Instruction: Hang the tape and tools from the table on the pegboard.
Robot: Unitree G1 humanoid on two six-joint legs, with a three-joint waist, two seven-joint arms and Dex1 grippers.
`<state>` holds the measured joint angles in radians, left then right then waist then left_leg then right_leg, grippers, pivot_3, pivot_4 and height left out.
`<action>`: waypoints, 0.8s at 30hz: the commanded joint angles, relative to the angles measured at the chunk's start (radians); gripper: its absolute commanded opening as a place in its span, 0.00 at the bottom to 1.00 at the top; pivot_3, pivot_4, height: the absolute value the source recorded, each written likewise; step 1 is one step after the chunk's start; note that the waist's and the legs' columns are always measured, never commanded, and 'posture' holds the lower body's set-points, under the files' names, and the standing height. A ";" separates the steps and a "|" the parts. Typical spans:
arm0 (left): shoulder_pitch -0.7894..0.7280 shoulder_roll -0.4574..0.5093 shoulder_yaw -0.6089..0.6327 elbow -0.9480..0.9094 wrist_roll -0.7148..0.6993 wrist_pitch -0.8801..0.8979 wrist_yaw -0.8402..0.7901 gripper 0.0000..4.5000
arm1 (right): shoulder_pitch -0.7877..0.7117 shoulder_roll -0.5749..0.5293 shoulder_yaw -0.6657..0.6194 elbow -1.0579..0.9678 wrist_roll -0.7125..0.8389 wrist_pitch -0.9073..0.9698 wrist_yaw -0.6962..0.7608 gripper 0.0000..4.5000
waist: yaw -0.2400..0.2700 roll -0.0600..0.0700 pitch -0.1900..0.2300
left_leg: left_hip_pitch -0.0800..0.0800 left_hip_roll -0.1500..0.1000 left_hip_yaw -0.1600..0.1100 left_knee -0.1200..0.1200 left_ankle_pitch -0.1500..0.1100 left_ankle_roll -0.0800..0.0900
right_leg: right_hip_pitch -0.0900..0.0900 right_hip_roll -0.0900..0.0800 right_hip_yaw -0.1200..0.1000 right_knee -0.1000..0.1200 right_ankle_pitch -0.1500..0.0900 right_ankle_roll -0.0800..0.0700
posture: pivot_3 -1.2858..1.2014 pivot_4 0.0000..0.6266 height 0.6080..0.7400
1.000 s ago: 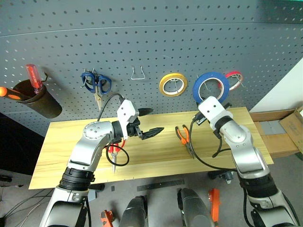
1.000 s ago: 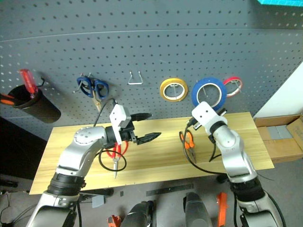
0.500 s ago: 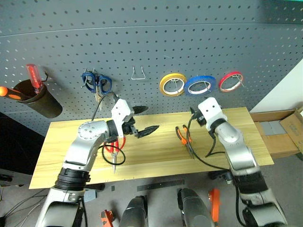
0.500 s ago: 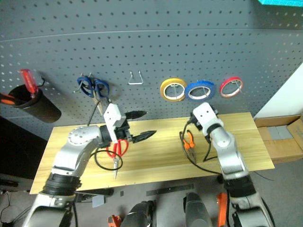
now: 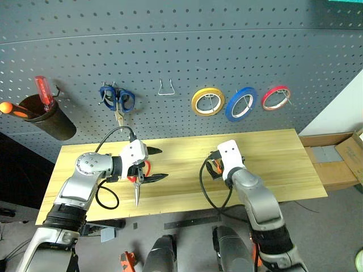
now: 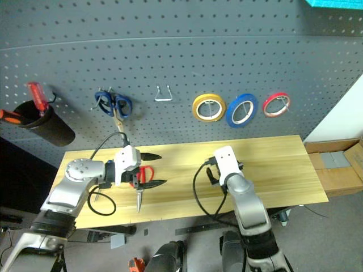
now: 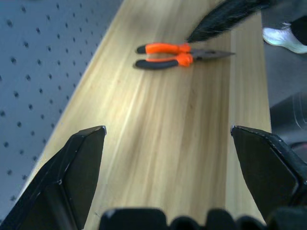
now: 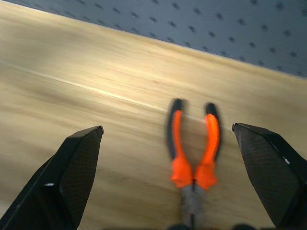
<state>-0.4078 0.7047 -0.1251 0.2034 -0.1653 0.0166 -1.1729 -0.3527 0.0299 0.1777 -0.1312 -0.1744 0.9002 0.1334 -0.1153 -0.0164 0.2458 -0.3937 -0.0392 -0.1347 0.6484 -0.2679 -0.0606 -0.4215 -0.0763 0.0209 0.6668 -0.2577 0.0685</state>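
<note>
Now right claw (image 8: 168, 191), fingers spread, hovering over orange-handled pliers (image 8: 193, 143) on tabletop (image 5: 272, 164); left claw (image 5: 152, 164) released; blue tape (image 5: 240, 105) hanging on pegboard between yellow and red tapes; next closing on handles.

We see a yellow tape ring (image 5: 207, 101) on its hook; left of it hang an empty wire hook (image 5: 165, 88) and blue-handled scissors (image 5: 116, 101). Far left of that ring, a red-handled screwdriver (image 5: 43, 93) stands in a dark cup (image 5: 47, 120); a red tape ring (image 5: 276, 97) hangs to its right.

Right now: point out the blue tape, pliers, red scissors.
blue tape (image 5: 240, 105): left eye view, left band of the ring.
pliers (image 8: 209, 136): right wrist view, orange handle.
red scissors (image 6: 147, 173): right eye view, red handle loop.
</note>
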 commanded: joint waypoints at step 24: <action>0.007 0.006 0.013 -0.034 0.007 -0.002 0.016 1.00 | -0.233 0.025 -0.149 0.623 0.126 -0.272 -0.080 1.00 | -0.024 0.000 0.000 | 0.000 0.000 0.001 -0.001 0.000 0.000 | -0.001 0.000 0.001 0.000 0.000 0.000 | 0.47 0.39 1.00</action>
<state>-0.4030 0.7038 -0.1312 0.1934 -0.1540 0.0221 -1.1638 -0.5690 0.0566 0.0320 0.4863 -0.0576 0.6535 0.0578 -0.1395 -0.0163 0.2458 -0.3933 -0.0391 -0.1338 0.6470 -0.2680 -0.0605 -0.4222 -0.0763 0.0215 0.6671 -0.2577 0.0684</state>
